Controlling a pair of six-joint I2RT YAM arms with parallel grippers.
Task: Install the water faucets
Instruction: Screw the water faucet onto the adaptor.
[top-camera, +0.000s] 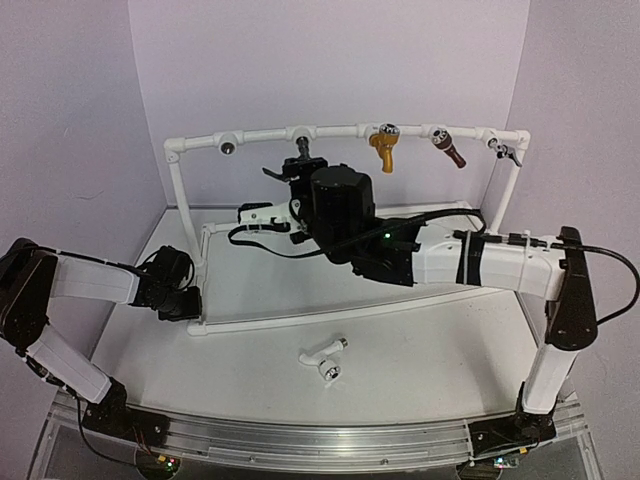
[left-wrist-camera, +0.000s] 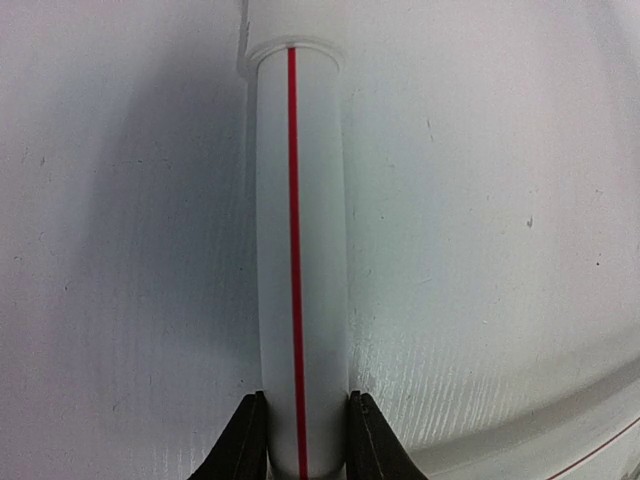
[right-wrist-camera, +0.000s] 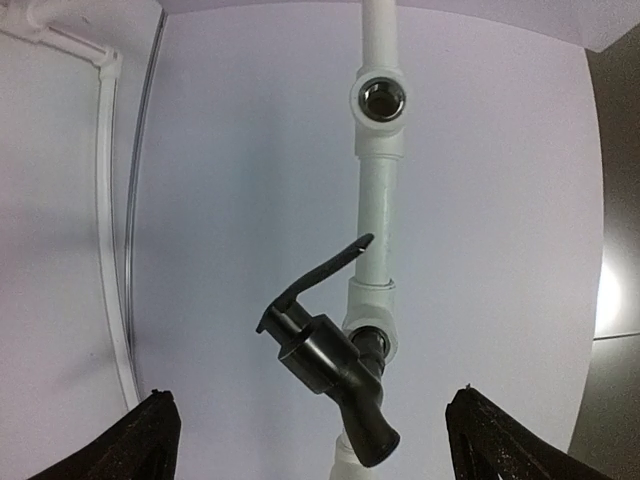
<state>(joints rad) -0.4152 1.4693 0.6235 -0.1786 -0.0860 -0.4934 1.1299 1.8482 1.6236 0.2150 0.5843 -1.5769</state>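
Note:
The black faucet with a thin lever handle sits in a fitting on the top bar of the white pipe frame. In the right wrist view the black faucet hangs screwed into the fitting, spout tilted down. My right gripper is open, its fingers wide apart on either side of the faucet and not touching it; it also shows in the top view. The white faucet lies on the table near the front. My left gripper is shut on the frame's lower pipe, which has a red line.
A gold-yellow tap, a brown tap and a small grey one hang on the top bar. An empty fitting is left of the black faucet and also shows in the right wrist view. A small round white piece is part of the white faucet.

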